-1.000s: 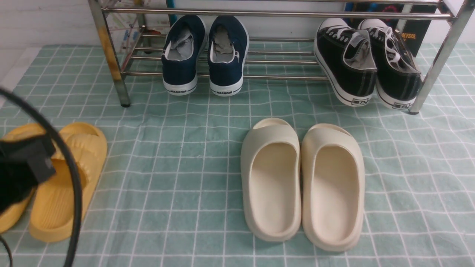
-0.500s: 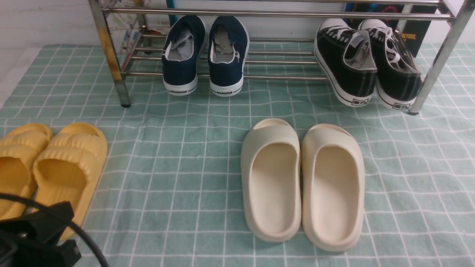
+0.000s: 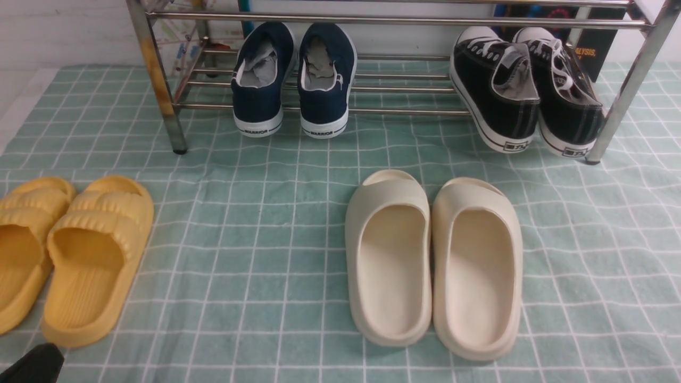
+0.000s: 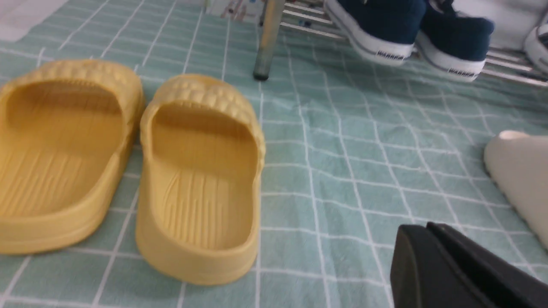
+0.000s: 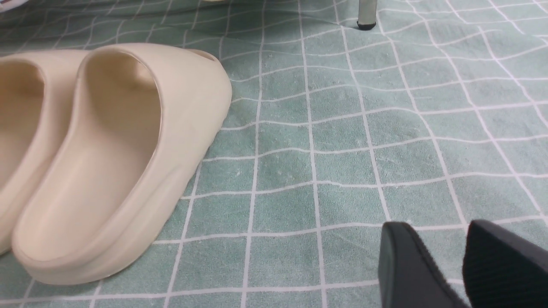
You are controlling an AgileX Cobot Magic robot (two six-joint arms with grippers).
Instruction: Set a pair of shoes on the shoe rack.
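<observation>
Navy canvas slip-on shoes (image 3: 292, 80) sit paired toes-in on the chrome tube shoe rack (image 3: 159, 80), heels overhanging, apparently placed, while the left gripper (image 4: 432, 252) shows jaws together and the right gripper (image 5: 445, 256) slightly apart, both empty.

Front view looked forward and down from between the arms at the shoe rack (image 3: 372, 21), left wrist view sat low and close by the yellow slides (image 4: 199, 171), right wrist view low beside the cream slides (image 5: 115, 154), both pairs shared with the front view.
</observation>
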